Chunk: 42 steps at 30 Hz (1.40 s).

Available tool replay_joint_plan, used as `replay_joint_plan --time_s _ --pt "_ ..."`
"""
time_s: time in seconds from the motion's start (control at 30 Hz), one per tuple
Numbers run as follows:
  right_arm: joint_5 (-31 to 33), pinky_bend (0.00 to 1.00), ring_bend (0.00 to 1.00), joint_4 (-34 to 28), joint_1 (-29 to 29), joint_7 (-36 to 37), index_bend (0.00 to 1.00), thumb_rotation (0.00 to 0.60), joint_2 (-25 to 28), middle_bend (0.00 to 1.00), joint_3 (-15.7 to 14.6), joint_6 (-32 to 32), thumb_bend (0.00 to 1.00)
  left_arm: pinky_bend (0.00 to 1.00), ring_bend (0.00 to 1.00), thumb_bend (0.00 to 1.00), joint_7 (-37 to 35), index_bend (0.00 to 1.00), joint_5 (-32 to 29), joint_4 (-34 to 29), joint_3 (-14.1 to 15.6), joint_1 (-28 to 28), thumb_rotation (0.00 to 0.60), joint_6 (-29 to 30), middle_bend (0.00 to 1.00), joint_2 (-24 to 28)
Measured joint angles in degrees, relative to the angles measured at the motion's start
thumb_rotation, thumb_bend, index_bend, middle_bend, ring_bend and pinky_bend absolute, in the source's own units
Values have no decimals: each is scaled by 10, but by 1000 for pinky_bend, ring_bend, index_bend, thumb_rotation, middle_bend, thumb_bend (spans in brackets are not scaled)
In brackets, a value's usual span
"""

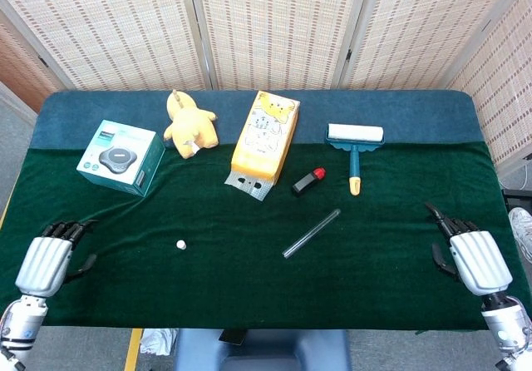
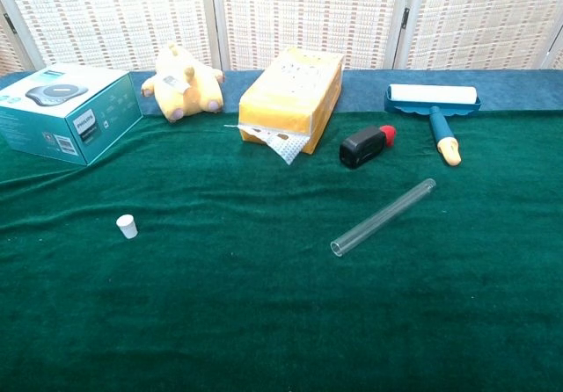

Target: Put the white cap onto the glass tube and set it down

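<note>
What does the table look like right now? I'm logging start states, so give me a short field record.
cap: white cap upright on the green cloth, left of centre
tube: glass tube lying diagonally, uncapped, apart from the cap
left hand: left hand at the near left edge, holding nothing
right hand: right hand at the near right edge, holding nothing
task state: not started

A staged test room: green-clothed table before woven folding screens.
</note>
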Motion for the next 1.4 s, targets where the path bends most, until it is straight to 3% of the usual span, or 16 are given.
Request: replay_joint_plan --time_s 0.2,0.57,0.83,1.4 --pt "8 485 442 3 1 3 5 600 -4 391 3 -4 647 783 742 388 -7 448 12 22 0 -56 600 -81 851 -15" --pt "21 560 466 12 5 8 17 600 -12 412 5 -19 647 823 856 413 3 475 -10 73 -7 -140 600 -195 985 -85" --pt "25 585 469 16 7 12 17 600 -15 415 6 -23 646 823 865 415 37 440 -37 106 -7 -170 600 -234 997 -133" --pt "28 594 468 29 3 32 17 600 -18 417 5 -20 647 823 864 411 107 444 -62 121 0 -194 600 -246 997 -180"
